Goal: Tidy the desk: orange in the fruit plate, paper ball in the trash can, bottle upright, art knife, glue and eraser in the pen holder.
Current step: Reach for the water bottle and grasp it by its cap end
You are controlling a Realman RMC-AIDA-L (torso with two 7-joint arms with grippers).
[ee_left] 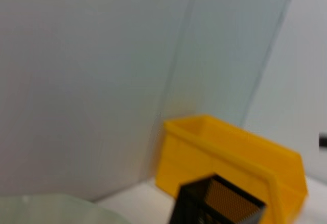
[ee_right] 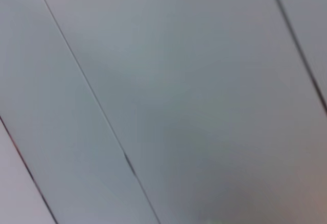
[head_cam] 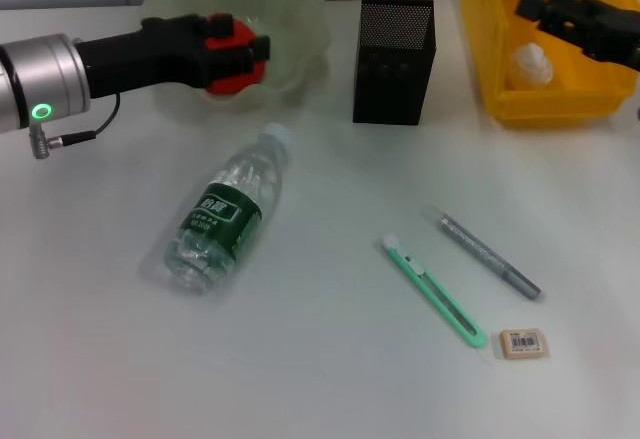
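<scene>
My left gripper [head_cam: 238,51] reaches in from the left and is shut on the orange [head_cam: 243,39], held over the pale green fruit plate [head_cam: 300,9]. The bottle [head_cam: 225,209] lies on its side mid-desk. A green art knife [head_cam: 432,290], a grey glue stick [head_cam: 488,256] and an eraser [head_cam: 523,343] lie at the front right. The black mesh pen holder [head_cam: 393,59] stands at the back. The paper ball [head_cam: 530,64] rests inside the yellow trash can [head_cam: 560,104]. My right gripper [head_cam: 540,4] hovers open above that bin.
The left wrist view shows the yellow trash can [ee_left: 230,152], the pen holder [ee_left: 219,203] and the plate's rim [ee_left: 51,208] against a white wall. Only wall panels appear in the right wrist view.
</scene>
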